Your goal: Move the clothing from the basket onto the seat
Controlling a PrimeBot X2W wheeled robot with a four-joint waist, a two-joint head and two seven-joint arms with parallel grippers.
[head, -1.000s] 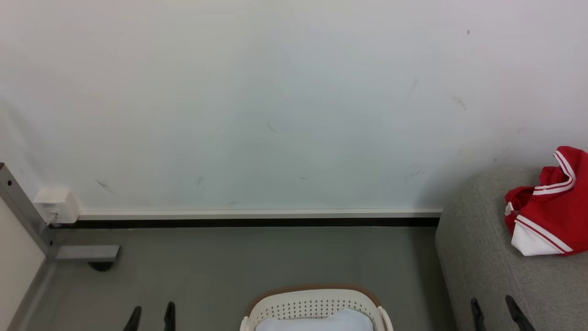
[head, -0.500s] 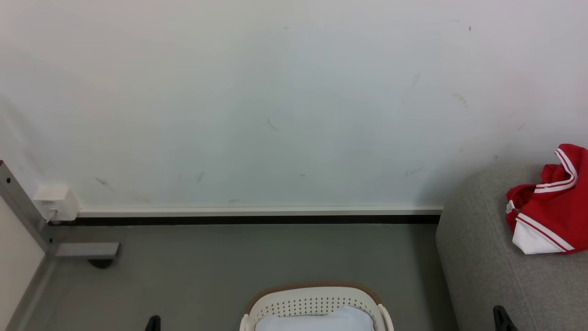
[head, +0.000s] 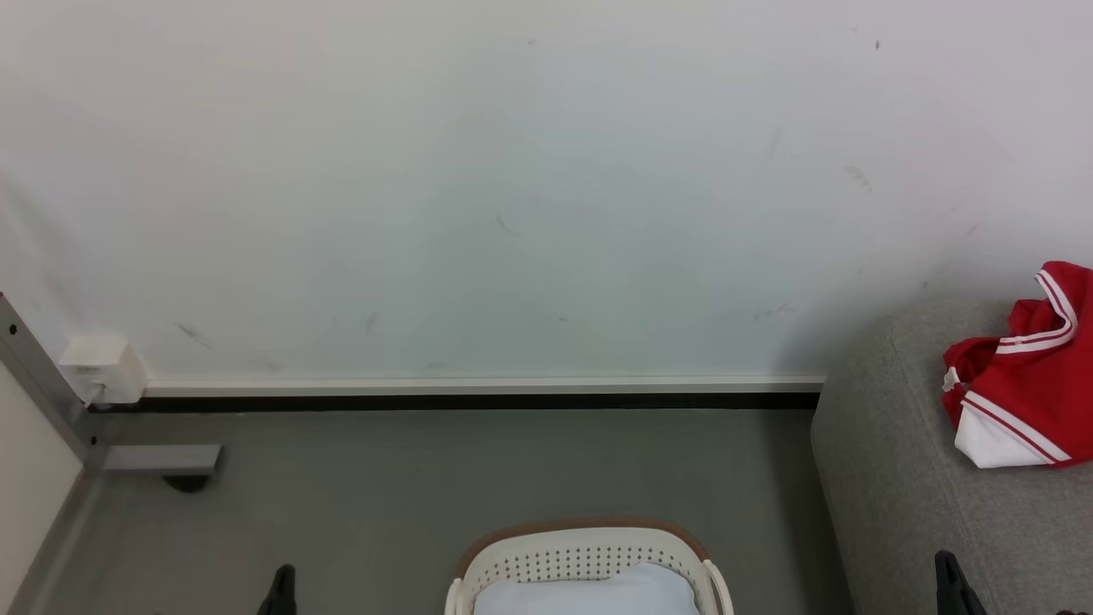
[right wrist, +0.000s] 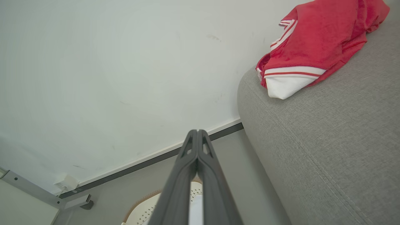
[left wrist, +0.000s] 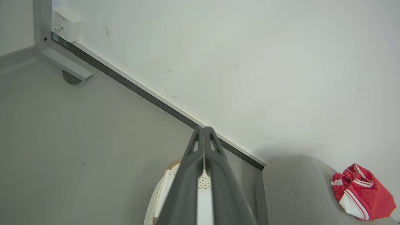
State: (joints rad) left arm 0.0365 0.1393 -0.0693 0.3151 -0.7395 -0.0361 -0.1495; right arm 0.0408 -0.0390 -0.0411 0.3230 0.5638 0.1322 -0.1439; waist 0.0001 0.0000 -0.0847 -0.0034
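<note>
Red fabric, soft and crumpled: in the head view the clothing (head: 1025, 376) lies heaped on the seat (head: 888, 487) at the right edge, close to the wall. It is well apart from the basket (head: 589, 547) at bottom centre, where a pale pad (head: 589, 596) lies. The left gripper (head: 281, 591) tip shows low left over the floor. The right gripper (head: 950, 585) tip shows low right over the seat's near part, with the heap ahead of it and well apart. Judgement: the clothing is light, limp, neither fragile nor slippery, and it would sag and trail when lifted. A raised fold or the thicker striped hem is the best place to pinch. In the left wrist view the fingers are pressed together with nothing between them, pointing over the basket rim toward the skirting. The heap sits far off at lower right on the seat. In the right wrist view the fingers are likewise closed and empty. The heap lies up and to the right on the seat top near its rounded edge, white panel toward the gripper, no contact.
</note>
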